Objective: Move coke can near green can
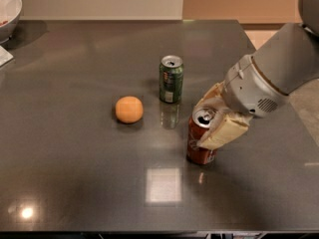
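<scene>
Table: a dark, glossy table (75, 173) with an orange (129, 109) lying on it.
Hand: I had the hand (203, 123) clamped on the coke can (197, 149), ready to carry it.
Coke can: it was well in front of the green can (171, 78), not touching.

You look down on a glossy dark grey worktop (75, 158) with bright light reflections, a cream wall (99, 1) behind, pale floor (305, 103) at right, and the tool (208, 122) clasping the coke can (197, 148) right of centre.
</scene>
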Motion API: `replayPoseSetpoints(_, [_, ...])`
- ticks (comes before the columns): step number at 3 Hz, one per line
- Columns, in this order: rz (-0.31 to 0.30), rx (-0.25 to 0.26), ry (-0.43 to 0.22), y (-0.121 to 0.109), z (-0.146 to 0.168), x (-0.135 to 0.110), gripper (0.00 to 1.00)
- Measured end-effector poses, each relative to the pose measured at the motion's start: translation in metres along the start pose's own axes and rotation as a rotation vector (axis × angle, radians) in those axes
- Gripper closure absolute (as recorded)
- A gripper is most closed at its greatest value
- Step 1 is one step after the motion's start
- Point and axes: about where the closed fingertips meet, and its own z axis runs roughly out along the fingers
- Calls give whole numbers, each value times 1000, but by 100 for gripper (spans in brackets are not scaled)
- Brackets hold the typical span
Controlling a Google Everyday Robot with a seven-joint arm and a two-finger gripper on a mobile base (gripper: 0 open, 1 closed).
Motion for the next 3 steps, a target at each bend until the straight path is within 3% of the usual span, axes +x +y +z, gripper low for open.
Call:
replayPoseSetpoints(1, [33,35,23,-27,-2,-2,100])
replayPoseSetpoints(3, [127,86,-35,-85,4,6,100])
